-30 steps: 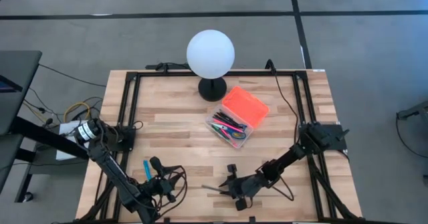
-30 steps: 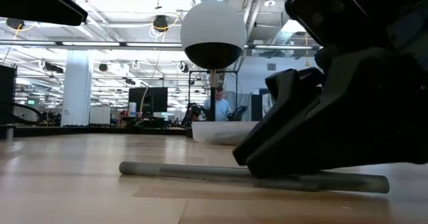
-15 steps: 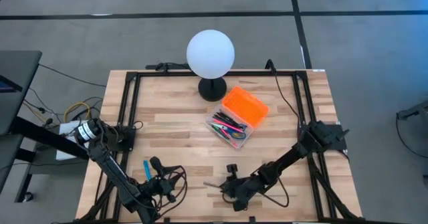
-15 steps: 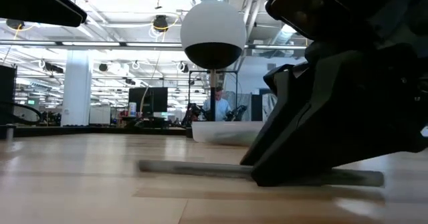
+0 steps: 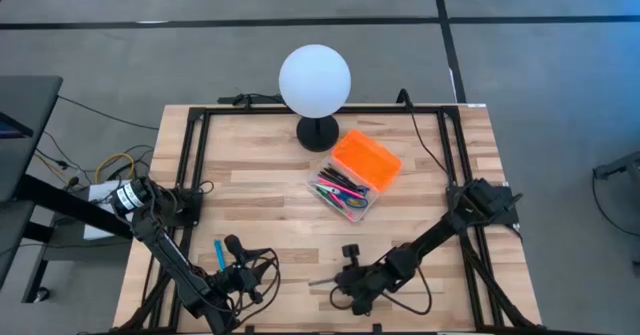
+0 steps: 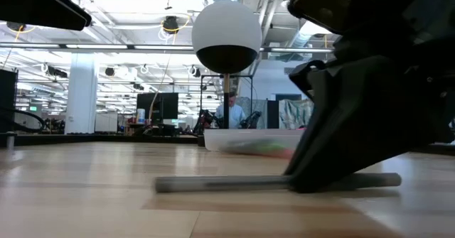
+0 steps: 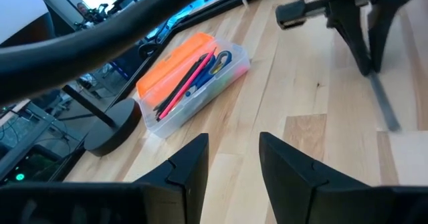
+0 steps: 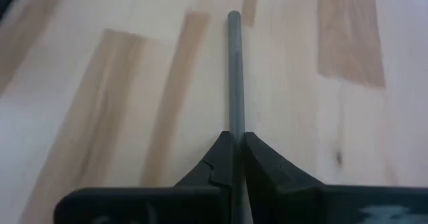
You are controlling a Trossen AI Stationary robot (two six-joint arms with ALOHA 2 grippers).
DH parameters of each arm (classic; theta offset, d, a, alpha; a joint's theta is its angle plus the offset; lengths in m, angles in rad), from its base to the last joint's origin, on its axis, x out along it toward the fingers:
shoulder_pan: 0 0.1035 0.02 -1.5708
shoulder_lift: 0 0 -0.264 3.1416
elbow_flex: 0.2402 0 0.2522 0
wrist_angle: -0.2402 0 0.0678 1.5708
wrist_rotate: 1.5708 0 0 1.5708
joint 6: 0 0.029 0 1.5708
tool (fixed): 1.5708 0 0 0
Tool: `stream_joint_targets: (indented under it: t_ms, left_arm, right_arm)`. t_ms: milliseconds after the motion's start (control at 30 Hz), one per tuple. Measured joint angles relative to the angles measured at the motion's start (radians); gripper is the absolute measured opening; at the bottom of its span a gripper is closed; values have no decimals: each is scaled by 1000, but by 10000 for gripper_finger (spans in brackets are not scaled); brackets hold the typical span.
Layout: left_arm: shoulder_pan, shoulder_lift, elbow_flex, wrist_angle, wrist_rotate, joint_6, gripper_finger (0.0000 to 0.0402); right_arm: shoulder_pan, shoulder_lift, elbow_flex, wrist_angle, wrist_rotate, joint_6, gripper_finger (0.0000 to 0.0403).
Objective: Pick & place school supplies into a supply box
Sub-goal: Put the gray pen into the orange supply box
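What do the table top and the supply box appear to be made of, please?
The table top looks like pale wood with a smooth finish: it shows butcher-block strips and grain. The supply box looks like plastic: a clear body that shows the pens inside, and an opaque orange lid with ribs.

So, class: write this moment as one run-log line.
right gripper: shut on grey pen, on table | left gripper: open, waiting | supply box: open

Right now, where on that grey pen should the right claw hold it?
Near the middle, where it is: the right claw has shut from above across the grey pen, which lies flat on the table. A thin, flat-lying shaft suits a top-down pinch across its width.
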Motion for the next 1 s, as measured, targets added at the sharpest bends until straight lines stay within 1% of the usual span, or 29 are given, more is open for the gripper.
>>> stream_joint_targets:
  t_ms: [133, 233, 467, 567, 733, 833, 1000]
  left_arm:
    - [0, 0, 0, 0, 3, 3, 128]
    - [0, 0, 0, 0, 5, 3, 128]
    - [0, 0, 0, 0, 14, 4, 128]
    - [0, 0, 0, 0, 14, 4, 128]
    - [0, 0, 0, 0, 16, 4, 128]
    - [0, -1, 0, -1, 27, 5, 128]
    - [0, -1, 0, -1, 29, 8, 128]
  right_arm:
    - [0, -41, -2, -91, -1, 20, 12]
    - [5, -65, -4, -162, -1, 21, 5]
    - [7, -99, -5, -308, 0, 62, 3]
    - [8, -110, -7, -343, 5, 65, 2]
    - [19, -133, -10, -392, 46, 58, 1]
    - [26, -143, -13, -427, 89, 53, 1]
    - [35, -143, 18, -493, 134, 54, 1]
